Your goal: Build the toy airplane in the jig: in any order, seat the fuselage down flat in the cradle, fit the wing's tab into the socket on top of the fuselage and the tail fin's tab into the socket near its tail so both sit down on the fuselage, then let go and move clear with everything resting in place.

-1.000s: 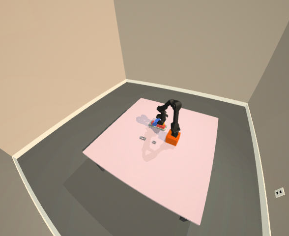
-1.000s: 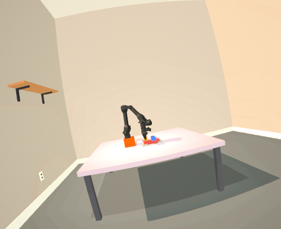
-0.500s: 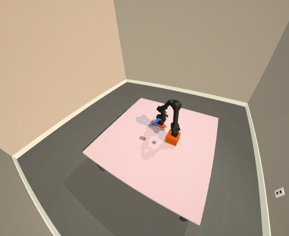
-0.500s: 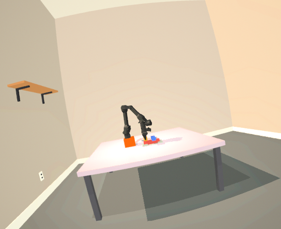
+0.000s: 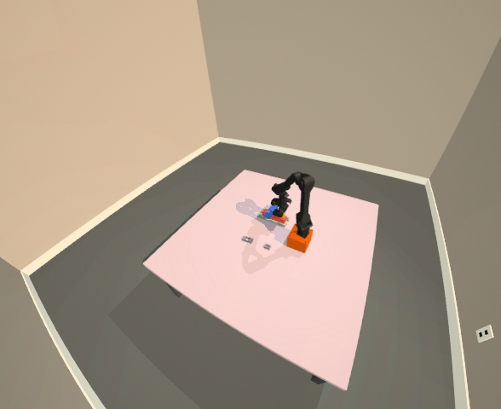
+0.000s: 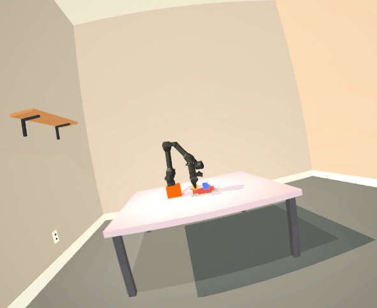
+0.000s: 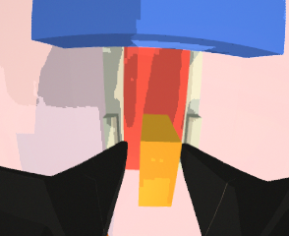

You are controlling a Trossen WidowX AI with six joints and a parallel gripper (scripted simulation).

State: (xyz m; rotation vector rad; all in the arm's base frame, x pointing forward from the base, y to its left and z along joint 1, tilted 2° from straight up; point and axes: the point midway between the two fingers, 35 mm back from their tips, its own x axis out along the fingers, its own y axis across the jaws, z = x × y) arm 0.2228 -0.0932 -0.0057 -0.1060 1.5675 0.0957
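The red fuselage [image 5: 279, 218] [image 6: 203, 191] [image 7: 156, 79] lies lengthwise in the pale green cradle [image 7: 196, 84]. The blue wing [image 5: 269, 212] [image 6: 205, 185] [image 7: 159, 22] lies across its top. The yellow-orange tail fin [image 7: 156, 182] stands upright near the tail end; its tab and socket are hidden. My gripper [image 6: 195, 187] [image 7: 153, 148] is open, its black fingers on either side of the fin. A gap shows between the left finger and the fin in the wrist view; the right finger is very close to it, and I cannot tell whether they touch.
Two small grey fixtures [image 5: 247, 239] [image 5: 267, 246] lie on the pink table [image 5: 295, 303] [image 6: 149, 208], apart from the cradle. The orange arm base [image 5: 299, 239] [image 6: 174, 191] stands close to the tail end. The wing lies just beyond the fingers in the wrist view.
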